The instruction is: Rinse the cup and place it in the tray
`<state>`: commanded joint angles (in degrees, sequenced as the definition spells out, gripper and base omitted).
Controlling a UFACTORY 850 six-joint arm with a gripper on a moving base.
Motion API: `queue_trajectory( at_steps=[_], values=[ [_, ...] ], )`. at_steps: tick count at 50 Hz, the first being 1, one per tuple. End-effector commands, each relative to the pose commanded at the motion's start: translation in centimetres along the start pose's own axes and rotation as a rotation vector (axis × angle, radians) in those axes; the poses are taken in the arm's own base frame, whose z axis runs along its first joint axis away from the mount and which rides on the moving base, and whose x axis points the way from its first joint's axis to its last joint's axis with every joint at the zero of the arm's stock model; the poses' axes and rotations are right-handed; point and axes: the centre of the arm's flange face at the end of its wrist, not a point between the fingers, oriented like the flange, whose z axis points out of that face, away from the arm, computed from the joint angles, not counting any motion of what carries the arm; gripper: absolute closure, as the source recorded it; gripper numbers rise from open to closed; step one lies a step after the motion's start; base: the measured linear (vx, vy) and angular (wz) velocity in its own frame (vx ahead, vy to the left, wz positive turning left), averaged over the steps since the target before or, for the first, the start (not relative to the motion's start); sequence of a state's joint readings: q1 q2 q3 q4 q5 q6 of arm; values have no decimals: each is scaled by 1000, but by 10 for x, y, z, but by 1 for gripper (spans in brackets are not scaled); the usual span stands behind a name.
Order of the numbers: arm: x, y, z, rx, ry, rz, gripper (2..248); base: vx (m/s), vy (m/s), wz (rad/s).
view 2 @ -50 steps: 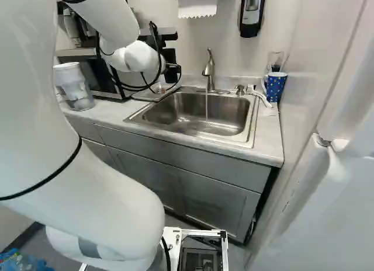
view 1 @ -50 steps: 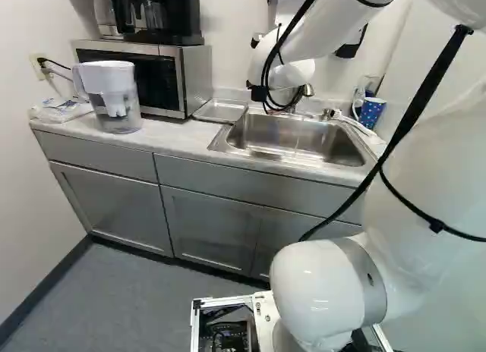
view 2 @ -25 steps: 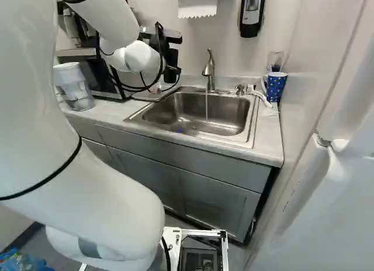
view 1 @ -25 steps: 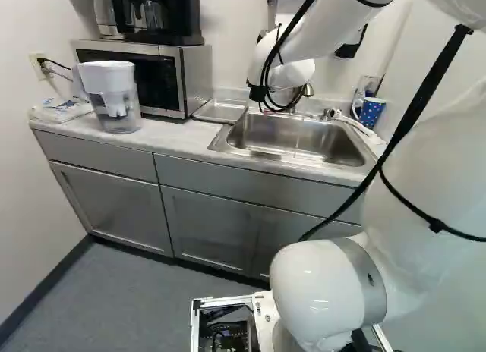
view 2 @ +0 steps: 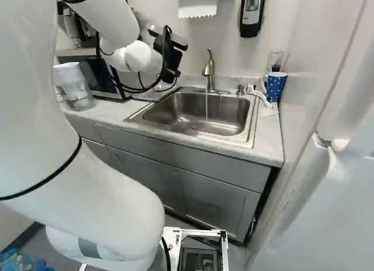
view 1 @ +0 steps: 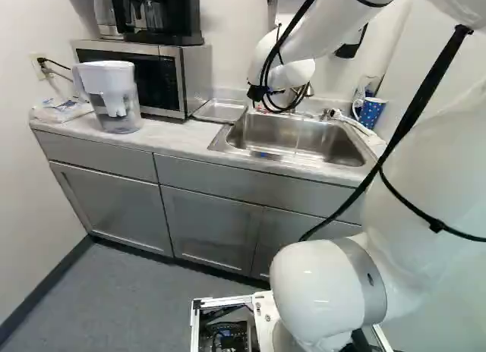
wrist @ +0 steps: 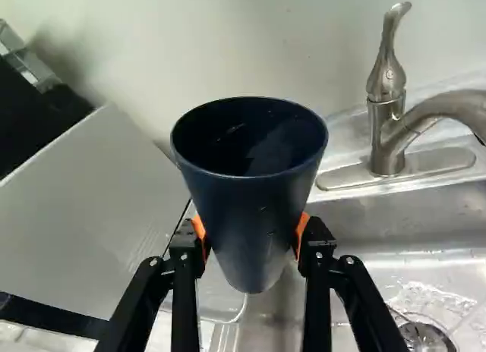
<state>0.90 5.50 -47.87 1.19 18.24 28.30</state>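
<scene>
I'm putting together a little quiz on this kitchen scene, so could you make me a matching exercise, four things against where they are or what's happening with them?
Things:
1. Polka-dot mug
2. Faucet
3. Dark blue cup
4. Coffee maker

Places and states:
A. Gripped by the end effector
B. On top of the microwave
C. On the counter beside the white brush
D. Letting out a thin stream of water

Right pairs: 1-C, 2-D, 3-A, 4-B.

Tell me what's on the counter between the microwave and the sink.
A shallow metal tray sits between the microwave and the sink; the left base view shows it.
</scene>
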Motion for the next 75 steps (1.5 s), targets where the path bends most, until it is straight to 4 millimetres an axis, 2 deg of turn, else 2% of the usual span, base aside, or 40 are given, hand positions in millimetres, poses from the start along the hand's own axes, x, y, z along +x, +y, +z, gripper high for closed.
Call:
queue_trajectory(
  at_steps=[75],
  values=[
    [0, 0, 0, 0, 0, 788, 126, 0, 0, 0]
  ],
)
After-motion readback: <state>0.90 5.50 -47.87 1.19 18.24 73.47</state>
